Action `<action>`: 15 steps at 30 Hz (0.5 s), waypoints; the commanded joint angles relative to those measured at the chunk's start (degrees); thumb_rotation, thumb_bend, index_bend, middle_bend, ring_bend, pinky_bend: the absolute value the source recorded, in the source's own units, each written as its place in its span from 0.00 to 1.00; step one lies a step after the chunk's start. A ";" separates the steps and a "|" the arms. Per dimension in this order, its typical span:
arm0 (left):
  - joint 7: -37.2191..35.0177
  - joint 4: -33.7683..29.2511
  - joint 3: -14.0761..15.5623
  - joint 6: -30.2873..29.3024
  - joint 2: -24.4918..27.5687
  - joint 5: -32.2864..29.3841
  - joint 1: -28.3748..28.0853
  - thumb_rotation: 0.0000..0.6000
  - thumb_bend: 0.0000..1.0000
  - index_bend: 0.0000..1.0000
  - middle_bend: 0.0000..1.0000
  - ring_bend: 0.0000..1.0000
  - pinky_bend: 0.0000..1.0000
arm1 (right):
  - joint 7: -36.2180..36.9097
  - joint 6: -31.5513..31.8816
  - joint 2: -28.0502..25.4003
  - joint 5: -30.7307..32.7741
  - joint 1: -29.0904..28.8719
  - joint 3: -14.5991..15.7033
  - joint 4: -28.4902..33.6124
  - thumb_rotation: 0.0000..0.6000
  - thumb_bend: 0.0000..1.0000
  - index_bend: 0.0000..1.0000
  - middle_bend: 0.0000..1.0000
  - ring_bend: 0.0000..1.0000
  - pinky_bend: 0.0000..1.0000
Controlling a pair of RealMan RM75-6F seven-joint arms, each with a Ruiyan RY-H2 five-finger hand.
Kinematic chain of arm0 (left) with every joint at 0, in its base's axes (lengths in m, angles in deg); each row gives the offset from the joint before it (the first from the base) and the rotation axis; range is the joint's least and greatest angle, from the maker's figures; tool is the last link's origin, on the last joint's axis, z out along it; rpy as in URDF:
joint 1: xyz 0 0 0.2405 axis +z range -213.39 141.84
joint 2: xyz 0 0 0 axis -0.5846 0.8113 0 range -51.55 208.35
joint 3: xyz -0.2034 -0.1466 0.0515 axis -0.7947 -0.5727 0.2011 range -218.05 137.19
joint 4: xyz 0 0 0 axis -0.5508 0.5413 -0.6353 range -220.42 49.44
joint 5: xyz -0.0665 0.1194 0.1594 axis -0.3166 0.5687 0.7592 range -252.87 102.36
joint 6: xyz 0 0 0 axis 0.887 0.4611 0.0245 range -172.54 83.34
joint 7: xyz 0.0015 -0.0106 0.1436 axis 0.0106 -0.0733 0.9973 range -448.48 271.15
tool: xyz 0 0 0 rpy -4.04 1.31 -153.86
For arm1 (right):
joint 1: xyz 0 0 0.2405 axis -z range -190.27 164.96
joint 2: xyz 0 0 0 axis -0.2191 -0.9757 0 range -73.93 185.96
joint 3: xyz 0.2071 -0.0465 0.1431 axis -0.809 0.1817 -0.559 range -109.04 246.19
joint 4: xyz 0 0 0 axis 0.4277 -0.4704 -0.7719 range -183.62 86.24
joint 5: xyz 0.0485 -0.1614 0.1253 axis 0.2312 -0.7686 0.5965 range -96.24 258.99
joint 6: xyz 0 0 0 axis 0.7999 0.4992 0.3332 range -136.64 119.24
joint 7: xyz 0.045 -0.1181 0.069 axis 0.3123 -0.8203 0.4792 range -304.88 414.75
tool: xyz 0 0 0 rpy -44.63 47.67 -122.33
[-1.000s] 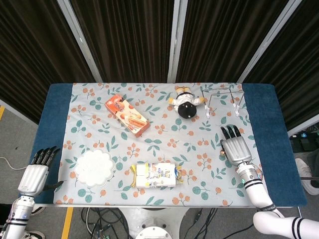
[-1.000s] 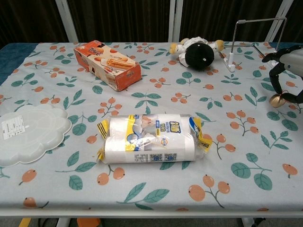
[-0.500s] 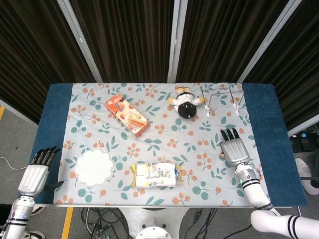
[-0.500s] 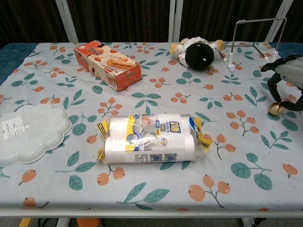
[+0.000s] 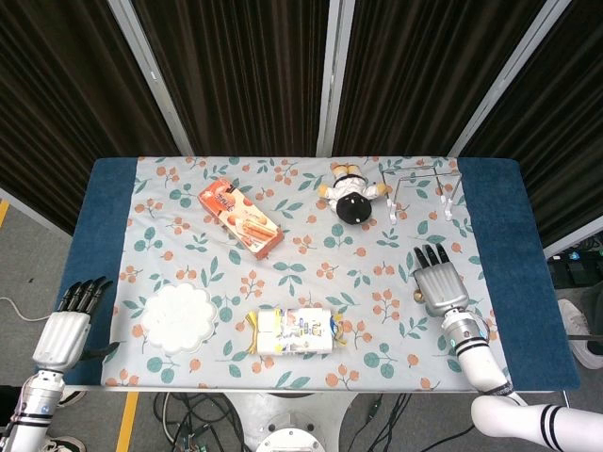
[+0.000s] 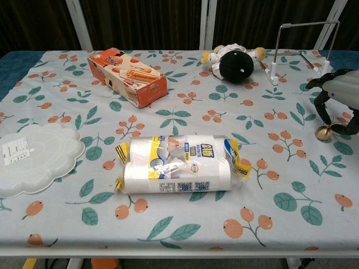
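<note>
A: Floral cloth (image 5: 311,254) covered the table. Where was the right hand (image 5: 439,281)?

B: Over the right side, fingers spread, empty. Left hand (image 5: 68,325) hung off-table, released. Tissue pack (image 6: 178,163) lay centre-front.

- The right hand (image 5: 440,285) hangs over the right part of the table (image 5: 499,245), back of the hand up, dark fingers (image 5: 431,254) pointing away from the robot and a little apart.
- In the chest view its fingers curl downward, holding nothing.
- The left hand (image 5: 68,325) sits off the table's near left corner, fingers together, pointing forward, holding nothing.
</note>
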 commanded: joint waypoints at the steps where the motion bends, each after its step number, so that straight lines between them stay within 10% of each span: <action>1: 0.02 -0.01 -0.03 -0.03 0.01 0.01 0.00 1.00 0.03 0.04 0.03 0.00 0.01 | 0.07 0.02 -0.02 0.01 -0.06 0.11 0.00 1.00 0.23 0.69 0.10 0.00 0.00; 4: 0.06 -0.07 -0.05 -0.15 0.07 0.01 0.05 1.00 0.03 0.04 0.03 0.00 0.01 | 0.32 0.32 -0.37 -0.30 -0.02 0.31 0.18 1.00 0.18 0.58 0.08 0.00 0.00; 10: 0.08 -0.06 -0.15 -0.25 0.08 -0.09 0.12 1.00 0.03 0.04 0.03 0.00 0.01 | 1.67 3.47 -2.57 -1.90 1.32 0.34 2.52 1.00 0.03 0.04 0.00 0.00 0.00; 15: 0.16 -0.15 -0.30 -0.83 0.20 0.06 0.25 1.00 0.03 0.04 0.03 0.00 0.01 | 8.31 9.49 -6.56 -7.26 5.64 0.80 5.66 1.00 0.00 0.00 0.00 0.00 0.00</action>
